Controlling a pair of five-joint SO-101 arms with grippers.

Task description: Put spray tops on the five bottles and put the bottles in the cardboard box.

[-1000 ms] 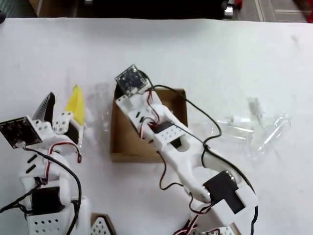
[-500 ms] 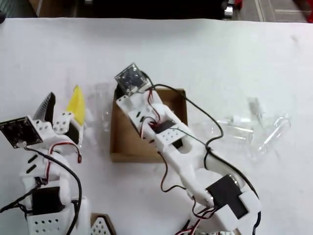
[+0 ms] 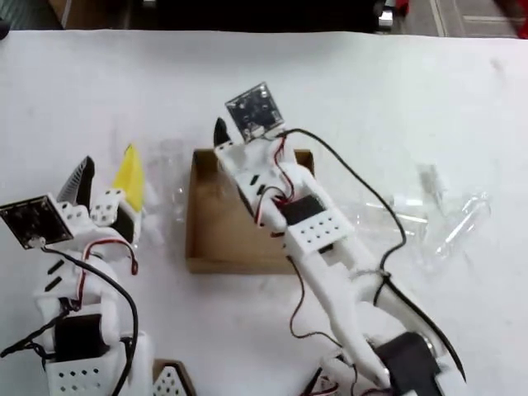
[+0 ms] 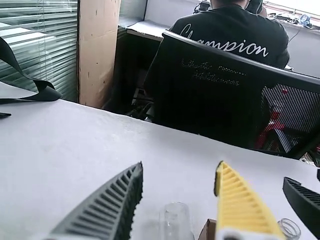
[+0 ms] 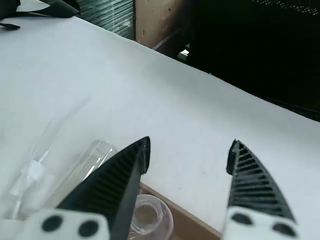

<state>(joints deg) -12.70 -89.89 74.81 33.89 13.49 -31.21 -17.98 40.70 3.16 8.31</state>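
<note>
Both claws gape open: the left claw (image 3: 105, 176) at centre left beside a bottle (image 3: 169, 188), the right claw (image 3: 234, 134) at the top edge of the box (image 3: 191, 219) mid-frame, more bottles (image 3: 425, 227) lying on the surface (image 3: 371, 99) at right.

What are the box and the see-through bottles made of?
The box looks like matte brown cardboard: dull tan walls and floor. The bottles look like clear, shiny plastic or glass; the table shows through them, so which one stays open.
</note>
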